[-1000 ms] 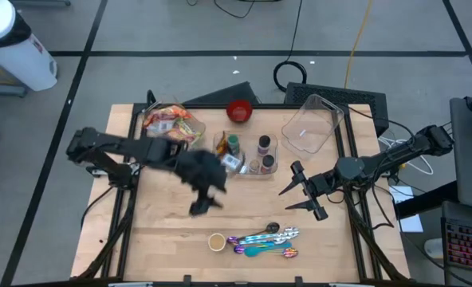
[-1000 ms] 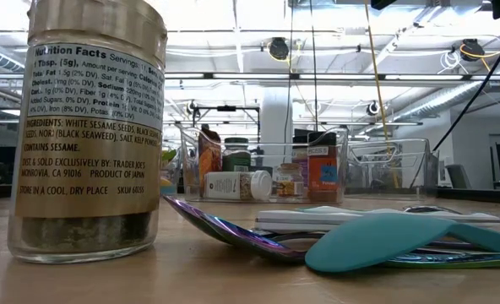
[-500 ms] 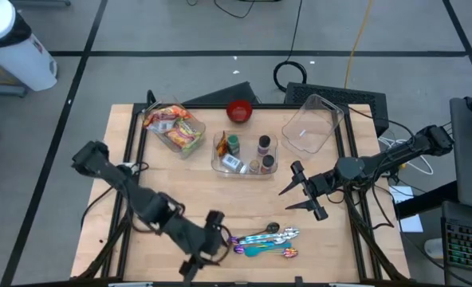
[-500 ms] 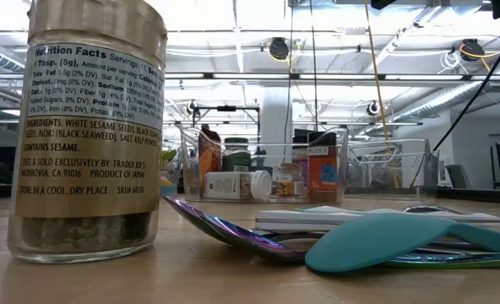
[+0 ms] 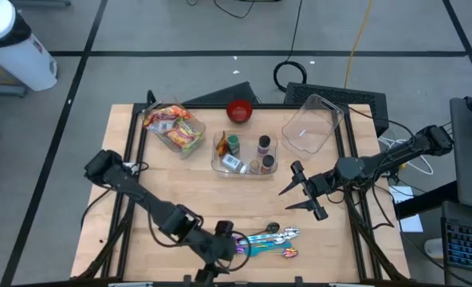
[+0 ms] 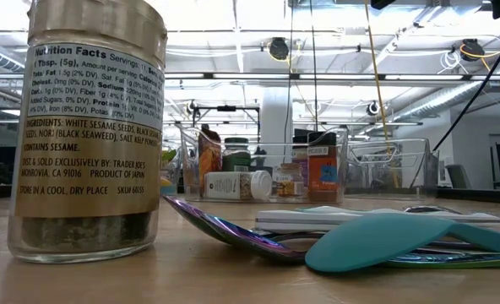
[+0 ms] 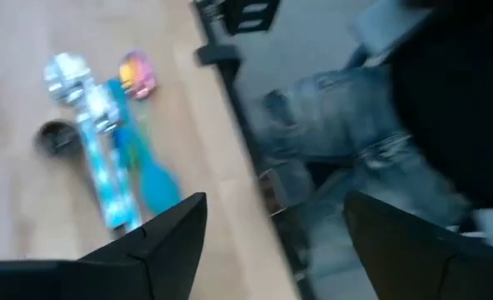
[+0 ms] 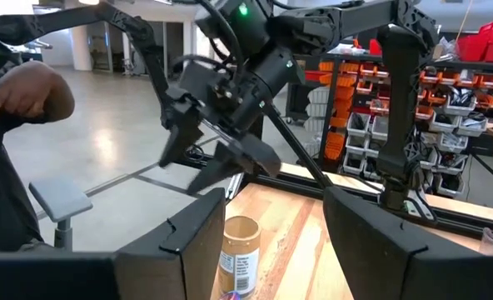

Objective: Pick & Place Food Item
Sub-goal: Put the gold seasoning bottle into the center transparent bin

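Note:
The food item, a seasoning jar with a tan lid (image 8: 237, 250), stands upright on the wood table near its front edge; it fills the left of the low view (image 6: 89, 127). My left gripper (image 8: 188, 171) hangs open well above the jar, touching nothing, and hides it in the high view (image 5: 218, 257). Its own wrist view shows the fingers wide apart (image 7: 276, 200) over the table's front edge. My right gripper (image 5: 301, 199) waits open and empty at the right, held above the table (image 8: 273, 200).
Coloured measuring spoons (image 5: 266, 239) lie right beside the jar. At the back stand a clear bin of spice jars (image 5: 244, 155), a bin of snack packets (image 5: 172, 127), a red bowl (image 5: 238, 110) and a tilted clear bin (image 5: 312, 123). A person (image 7: 338, 125) stands at the front edge.
My left gripper has swept from beside the spice bin in the middle of the table toward the near edge and downward, ending above the jar by the spoons. The jar and the spoons have stayed where they were.

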Tool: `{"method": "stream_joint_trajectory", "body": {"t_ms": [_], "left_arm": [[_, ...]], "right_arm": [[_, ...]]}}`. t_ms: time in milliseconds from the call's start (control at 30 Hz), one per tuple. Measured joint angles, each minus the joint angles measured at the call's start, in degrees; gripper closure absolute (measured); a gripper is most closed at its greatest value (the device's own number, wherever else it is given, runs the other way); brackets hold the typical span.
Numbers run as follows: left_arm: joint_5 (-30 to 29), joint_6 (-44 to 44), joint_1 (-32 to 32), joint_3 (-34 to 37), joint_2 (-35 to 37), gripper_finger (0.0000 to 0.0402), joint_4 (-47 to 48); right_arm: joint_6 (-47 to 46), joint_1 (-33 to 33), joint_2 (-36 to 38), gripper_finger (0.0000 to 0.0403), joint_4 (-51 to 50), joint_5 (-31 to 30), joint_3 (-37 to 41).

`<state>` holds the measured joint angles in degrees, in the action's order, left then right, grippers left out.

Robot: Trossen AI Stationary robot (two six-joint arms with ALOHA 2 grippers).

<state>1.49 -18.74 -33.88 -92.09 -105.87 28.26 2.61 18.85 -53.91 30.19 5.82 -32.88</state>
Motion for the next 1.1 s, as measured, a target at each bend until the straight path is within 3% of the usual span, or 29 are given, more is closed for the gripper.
{"method": "stream_joint_trajectory", "body": {"t_ms": [133, 300, 633, 833, 1100], "left_arm": [[4.4, -0.3, 0.4, 0.0, 0.1, 0.0086, -2.0], [5.5, 4.6, 0.5, 0.0, 0.1, 0.0068, 3.6], [-4.2, 8.1, 0.5, 0.0, 0.1, 0.0081, 19.9], [-6.1, 8.0, 0.5, 0.0, 0.1, 0.0093, 20.1], [-5.7, 6.6, 0.6, 0.0, -1.4, 0.0076, 20.4]], "right_arm": [[0.0, 0.0, 0.0, 0.0206, 0.0, 0.0, 0.0], [0.0, 0.0, 0.0, 0.0206, 0.0, 0.0, 0.0], [0.0, 0.0, 0.0, 0.0206, 0.0, 0.0, 0.0], [0.1, 0.0, 0.0, 0.0206, 0.0, 0.0, 0.0], [0.0, 0.0, 0.0, 0.0206, 0.0, 0.0, 0.0]]}}
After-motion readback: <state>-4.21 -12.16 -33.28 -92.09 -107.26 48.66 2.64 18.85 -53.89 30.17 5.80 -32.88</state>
